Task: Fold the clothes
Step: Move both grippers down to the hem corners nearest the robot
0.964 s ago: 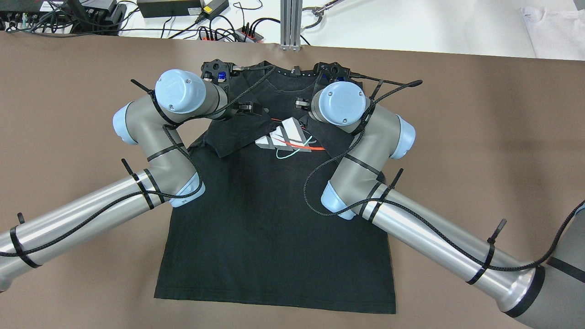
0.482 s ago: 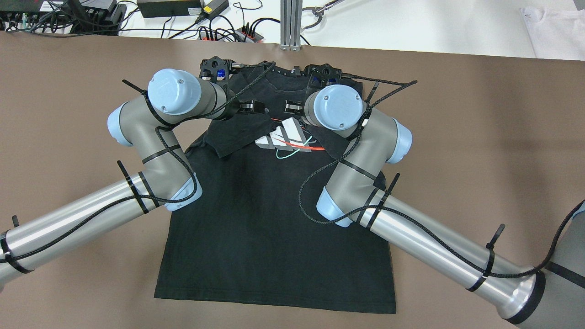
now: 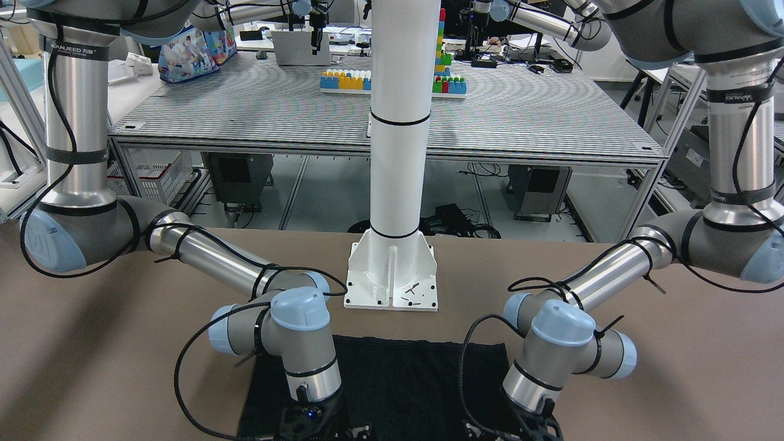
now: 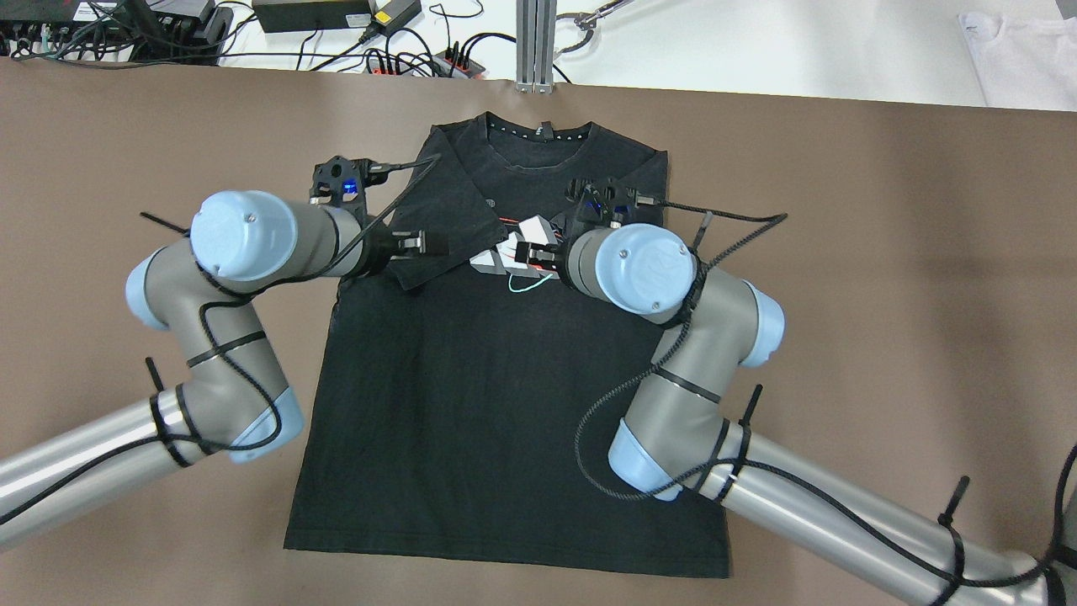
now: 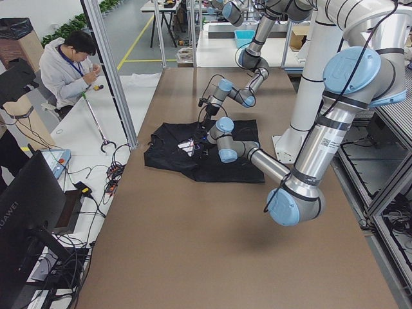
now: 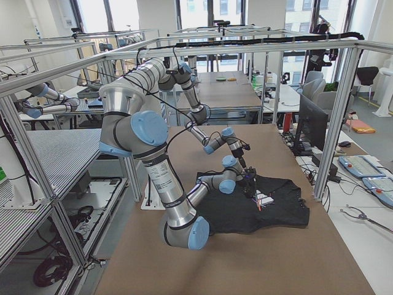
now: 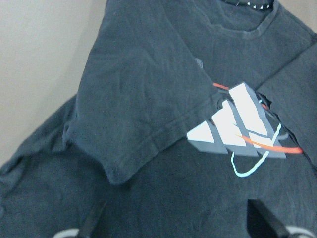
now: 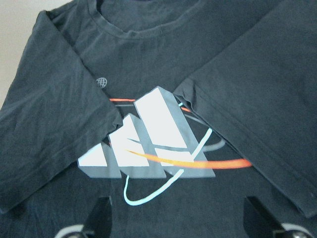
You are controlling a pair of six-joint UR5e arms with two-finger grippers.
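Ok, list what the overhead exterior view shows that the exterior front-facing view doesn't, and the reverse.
Only overhead: the black T-shirt nearly whole, with collar, sleeves folded inward and printed logo; a white cloth on the bench beyond. Only front-facing: the white pillar on its base plate, and coloured blocks on a striped table behind. Both: the shirt's hem end on the brown table, with the left arm and right arm over it.

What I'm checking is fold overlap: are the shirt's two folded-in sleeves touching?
Apart. Right wrist view: the logo lies bare between left-side sleeve and right-side sleeve.
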